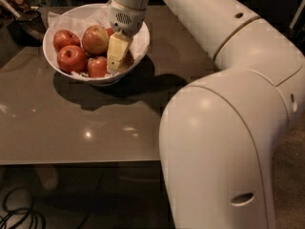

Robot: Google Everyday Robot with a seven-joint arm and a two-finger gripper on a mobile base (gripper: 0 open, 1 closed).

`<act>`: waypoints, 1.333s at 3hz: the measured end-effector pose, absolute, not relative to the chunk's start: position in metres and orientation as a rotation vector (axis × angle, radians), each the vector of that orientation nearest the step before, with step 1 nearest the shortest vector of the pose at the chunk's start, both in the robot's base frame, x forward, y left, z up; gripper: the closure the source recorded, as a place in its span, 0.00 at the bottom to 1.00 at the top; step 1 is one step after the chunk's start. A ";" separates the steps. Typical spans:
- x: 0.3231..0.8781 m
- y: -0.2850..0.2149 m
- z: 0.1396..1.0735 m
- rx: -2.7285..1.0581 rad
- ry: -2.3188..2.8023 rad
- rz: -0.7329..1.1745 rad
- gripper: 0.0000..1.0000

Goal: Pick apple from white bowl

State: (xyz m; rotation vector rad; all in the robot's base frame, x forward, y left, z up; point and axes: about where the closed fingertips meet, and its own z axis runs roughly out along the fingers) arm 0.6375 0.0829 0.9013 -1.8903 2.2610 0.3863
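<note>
The gripper (116,65) dips inside the white bowl (62,18) near its right rim; how it grips cannot be told. The apple (127,61) peeks out behind it, and red apples (71,57) crowd the bowl's left.

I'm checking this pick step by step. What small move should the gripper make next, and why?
Probably closing its fingers on the apple where it is. The gripper is low inside the white bowl, at its right side, next to a small red apple, and what lies under it is hidden, so no grasp shows yet.
</note>
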 end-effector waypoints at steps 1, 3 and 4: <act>0.637 0.083 0.901 -1.890 2.261 0.386 0.45; 0.638 0.083 0.901 -1.890 2.261 0.386 0.92; 0.644 0.088 0.903 -1.857 2.242 0.388 1.00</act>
